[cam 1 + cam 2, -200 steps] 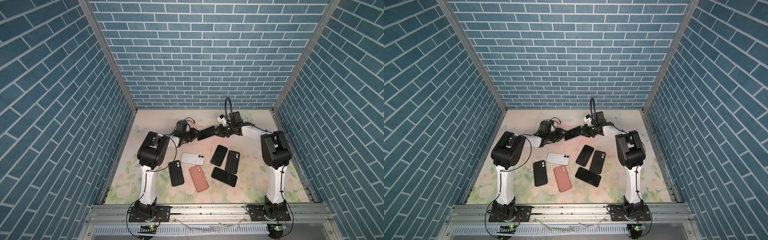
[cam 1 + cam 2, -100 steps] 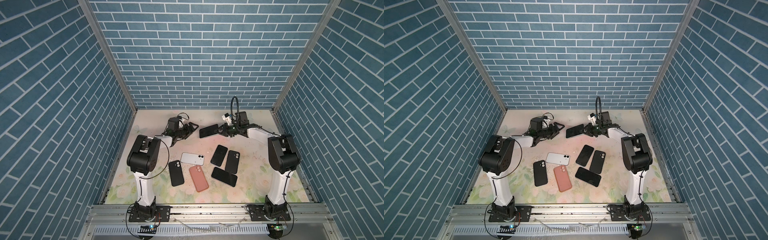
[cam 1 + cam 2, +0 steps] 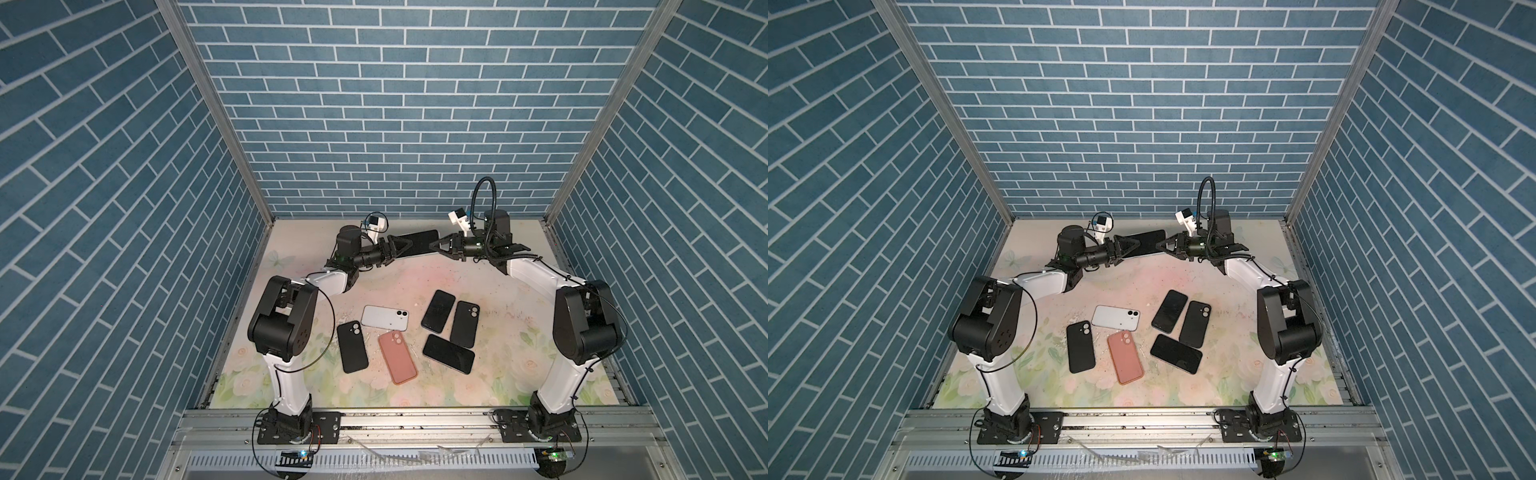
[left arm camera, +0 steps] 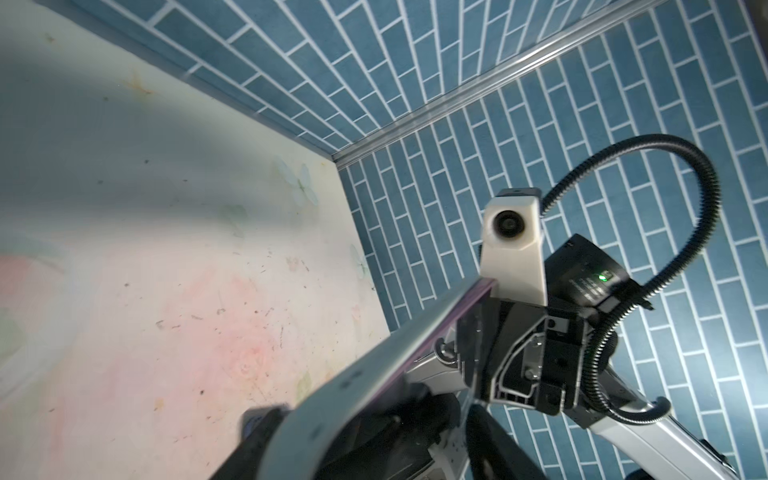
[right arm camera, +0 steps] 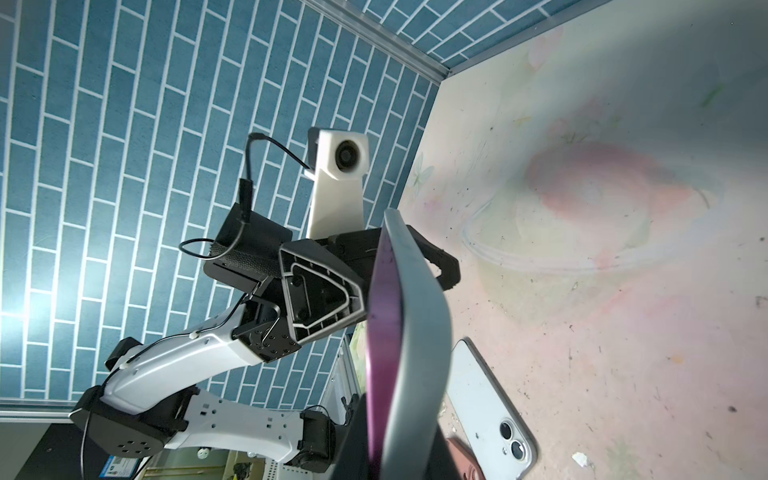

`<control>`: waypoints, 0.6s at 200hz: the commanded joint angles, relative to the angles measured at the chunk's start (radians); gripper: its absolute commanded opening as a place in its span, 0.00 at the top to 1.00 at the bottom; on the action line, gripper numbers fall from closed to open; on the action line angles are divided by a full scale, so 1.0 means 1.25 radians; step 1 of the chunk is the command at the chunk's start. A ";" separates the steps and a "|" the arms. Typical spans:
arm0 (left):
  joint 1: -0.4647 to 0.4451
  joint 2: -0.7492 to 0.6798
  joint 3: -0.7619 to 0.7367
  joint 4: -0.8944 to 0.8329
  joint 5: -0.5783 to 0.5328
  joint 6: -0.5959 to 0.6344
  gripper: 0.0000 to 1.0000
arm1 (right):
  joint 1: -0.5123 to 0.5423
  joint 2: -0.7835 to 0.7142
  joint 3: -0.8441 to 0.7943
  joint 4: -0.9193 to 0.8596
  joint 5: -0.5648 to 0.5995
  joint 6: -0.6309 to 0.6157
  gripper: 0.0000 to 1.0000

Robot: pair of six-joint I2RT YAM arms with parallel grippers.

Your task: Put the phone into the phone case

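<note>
**Left arm** (image 3: 289, 382) and **right arm** (image 3: 561, 380): white, smooth-shelled links joined by bulky black joint housings (image 3: 282, 324), the largest dotted with small round holes. Each arm stood on a black base plate (image 3: 332, 433) fixed with screws. Thin black cables (image 5: 246, 193) ran along the links; a ribbed black hose (image 4: 665, 139) arched over the right wrist. White camera mounts (image 4: 513, 257) with round dark lenses sat above the left pincer (image 3: 406, 246) and right pincer (image 3: 437, 245), both black, with fingers (image 5: 316, 295) shaped as ribbed triangular frames. A green light (image 4: 602, 276) glowed on the right wrist housing.
</note>
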 commanded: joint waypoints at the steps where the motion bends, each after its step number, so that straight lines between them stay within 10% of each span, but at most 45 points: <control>1: -0.003 0.000 -0.002 0.198 0.024 -0.098 0.43 | 0.002 -0.020 -0.011 0.155 -0.068 0.084 1.00; 72: -0.008 -0.006 -0.018 0.387 0.010 -0.212 0.81 | -0.020 -0.028 -0.034 0.275 -0.056 0.160 0.76; 120: -0.021 -0.004 -0.027 0.398 0.014 -0.218 0.84 | -0.041 -0.012 -0.005 0.421 -0.050 0.276 0.62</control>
